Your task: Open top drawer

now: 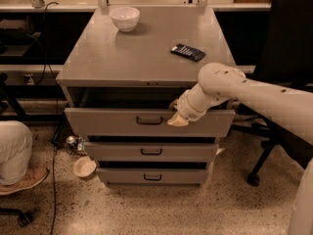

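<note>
Top drawer (107, 123): grey metal box, part open, interior dark; our claw (178, 119) at its rim, grip we cannot tell.

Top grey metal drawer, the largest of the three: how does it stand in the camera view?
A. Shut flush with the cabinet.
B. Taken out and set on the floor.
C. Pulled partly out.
C: the top grey metal drawer juts forward of the grey cabinet, with a dark gap behind its front panel. The gripper sits at the panel's upper edge, right of the small dark loop handle.
</note>
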`<state>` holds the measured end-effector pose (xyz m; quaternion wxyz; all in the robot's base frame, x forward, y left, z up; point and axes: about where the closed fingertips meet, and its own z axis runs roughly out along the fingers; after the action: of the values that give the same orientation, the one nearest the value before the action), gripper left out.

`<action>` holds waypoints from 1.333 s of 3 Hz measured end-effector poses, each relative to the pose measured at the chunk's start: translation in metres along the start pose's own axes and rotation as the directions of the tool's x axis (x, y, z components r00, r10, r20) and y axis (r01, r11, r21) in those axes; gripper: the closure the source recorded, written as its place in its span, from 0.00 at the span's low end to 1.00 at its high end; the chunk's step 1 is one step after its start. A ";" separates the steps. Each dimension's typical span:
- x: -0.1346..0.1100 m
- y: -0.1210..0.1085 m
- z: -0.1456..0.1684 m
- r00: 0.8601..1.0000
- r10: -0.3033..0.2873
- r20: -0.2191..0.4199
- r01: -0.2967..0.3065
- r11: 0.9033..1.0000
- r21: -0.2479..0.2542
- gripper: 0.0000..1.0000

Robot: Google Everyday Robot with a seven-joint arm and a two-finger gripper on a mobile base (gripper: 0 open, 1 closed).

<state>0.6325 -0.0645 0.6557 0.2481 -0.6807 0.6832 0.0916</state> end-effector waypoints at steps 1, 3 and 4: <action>-0.001 0.000 -0.002 1.000 0.000 0.000 0.000 1.000 0.000 1.00; 0.012 0.025 -0.030 0.998 0.041 0.047 -0.041 0.999 0.002 1.00; 0.012 0.027 -0.030 0.998 0.042 0.045 -0.043 0.999 0.004 1.00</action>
<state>0.6002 -0.0878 0.6698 0.2630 -0.6632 0.6919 0.1107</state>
